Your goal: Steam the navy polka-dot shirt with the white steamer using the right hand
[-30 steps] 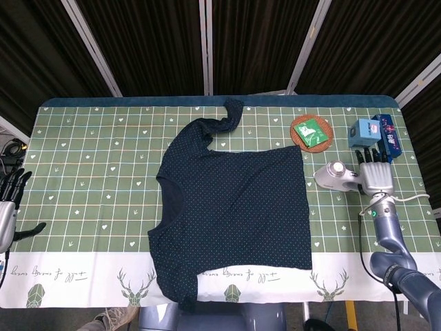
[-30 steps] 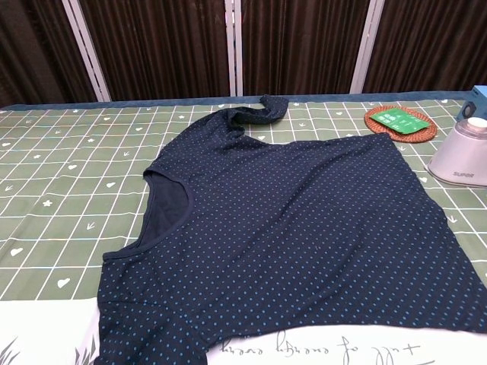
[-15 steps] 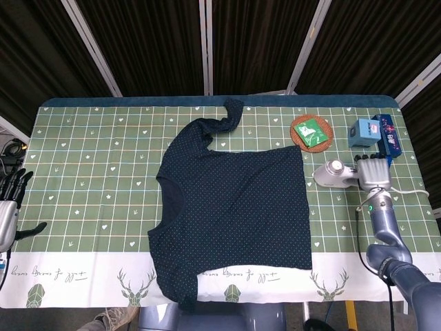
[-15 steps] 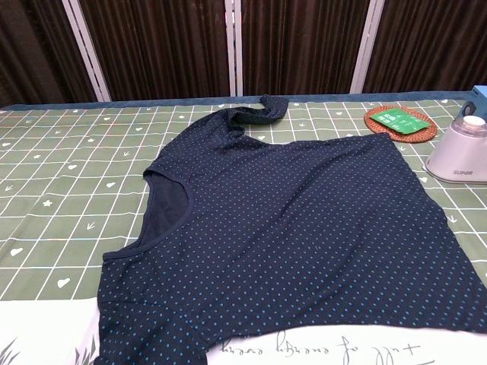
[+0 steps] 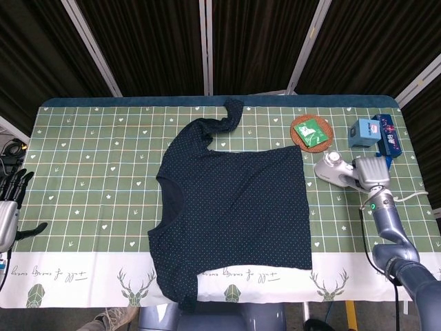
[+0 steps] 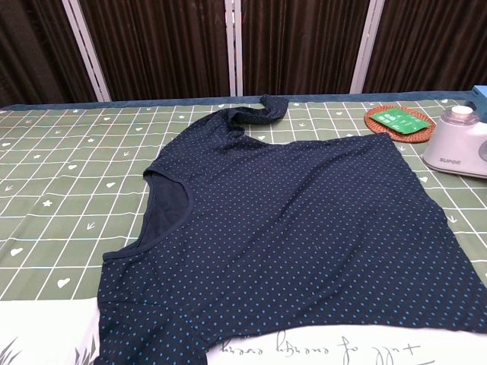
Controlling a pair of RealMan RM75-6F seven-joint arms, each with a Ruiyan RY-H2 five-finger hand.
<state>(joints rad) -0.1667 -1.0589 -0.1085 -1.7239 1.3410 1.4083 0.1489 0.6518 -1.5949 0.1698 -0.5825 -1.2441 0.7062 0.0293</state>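
- Over the last second my right hand (image 5: 372, 172) has swung the white plastic steamer (image 5: 335, 169) round; its rounded head sits nearer the orange woven coaster (image 5: 311, 132) than before and has turned toward the shirt; I judge this the lead-in to the first pass, no steaming done yet
- Right fingers wrapped on the steamer's handle, clamped; the body sits low, at or just above the surface, just off the shirt's right edge, not over the cloth
- Left hand (image 5: 9, 207) idle at the far left edge, fingers apart, holding nothing; unchanged
- Navy polka-dot shirt (image 5: 234, 210), soft knit with pale blue dots, lies flat mid-surface, one sleeve twisted up at the top, the other hanging over the near edge; unmoved
- Green checked tablecloth (image 5: 89, 165), printed with hearts, matte; steamer shell smooth and glossy, grey lettering in the chest view
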